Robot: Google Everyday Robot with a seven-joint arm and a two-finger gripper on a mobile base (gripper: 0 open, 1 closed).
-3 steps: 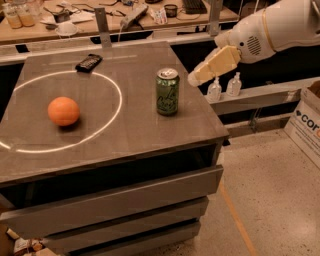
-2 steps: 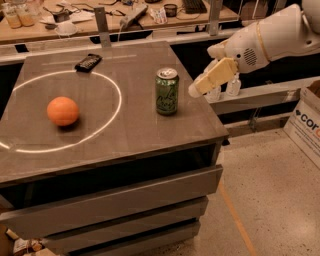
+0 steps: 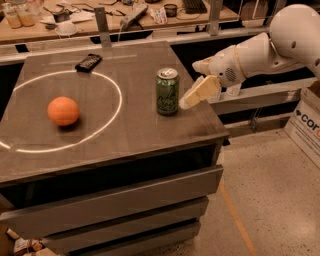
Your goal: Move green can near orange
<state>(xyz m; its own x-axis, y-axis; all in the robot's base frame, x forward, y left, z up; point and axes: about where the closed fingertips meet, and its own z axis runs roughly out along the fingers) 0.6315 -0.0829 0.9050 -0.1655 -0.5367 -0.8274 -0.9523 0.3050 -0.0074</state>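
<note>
The green can (image 3: 167, 91) stands upright on the dark table top (image 3: 130, 130), right of centre, with a silver top and pale lettering. The orange (image 3: 63, 111) lies on the left part of the table, inside a white ring of light, well apart from the can. My gripper (image 3: 192, 95) comes in from the right on a white arm (image 3: 260, 55). Its tan fingertips (image 3: 199, 92) sit just right of the can, close to it, at about the height of its upper half. Nothing is held.
A black flat object (image 3: 88, 62) lies at the table's back left. A cluttered bench (image 3: 100, 15) runs behind the table. A cardboard box (image 3: 306, 122) stands on the floor at the right. Drawers (image 3: 115, 200) sit below the table top.
The gripper has moved left and down toward the can, from well to its right to just beside it. Can and orange have not moved.
</note>
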